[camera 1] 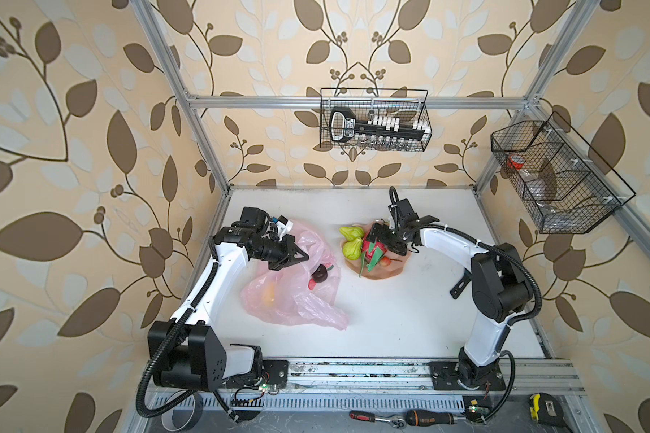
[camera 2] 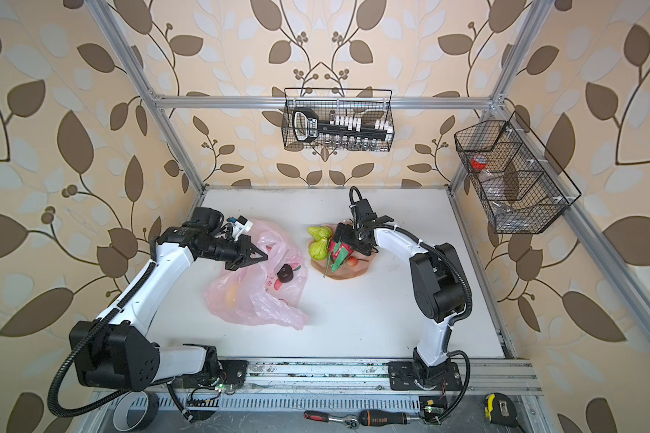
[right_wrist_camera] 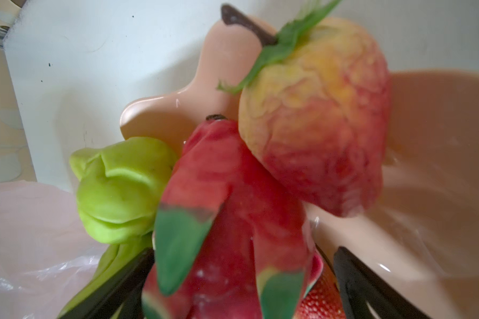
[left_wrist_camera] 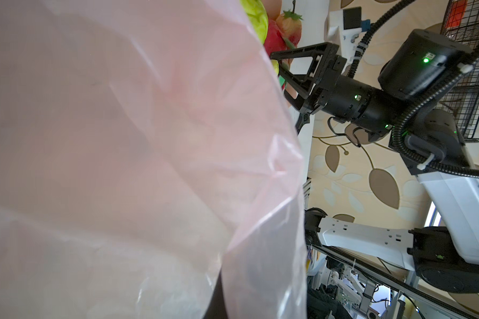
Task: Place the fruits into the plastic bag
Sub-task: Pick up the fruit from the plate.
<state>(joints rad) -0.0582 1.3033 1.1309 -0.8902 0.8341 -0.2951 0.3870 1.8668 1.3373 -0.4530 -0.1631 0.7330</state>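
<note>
Two arms reach in from the near rail over the white surface (camera 1: 391, 307). Nearest lies the plastic bag (camera 1: 289, 300), a crumpled pink heap on the left half, with a dark purple round fruit (camera 1: 319, 276) and a red piece beside it resting in its open mouth, and a yellowish fruit (camera 1: 269, 296) showing dimly through the film. Just beyond, the left pincer (camera 1: 304, 256) is closed tight at the bag's upper edge; it seems to be pinching the film there, though in both top views the contact is hard to make out. Farther back and to the right sits the peach dish (camera 1: 387, 271), holding two green pears (camera 1: 351, 240) on its left side, the magenta dragon fruit (camera 1: 372, 250) with green scales in the middle, and a red-yellow apple (right_wrist_camera: 315, 116) lying against it. The right pincer (right_wrist_camera: 241, 281) comes down over the dish with its jaws spread wide, one finger on each side of the dragon fruit, not clamped on it. A strawberry (right_wrist_camera: 320, 305) peeks out below the dragon fruit.
</note>
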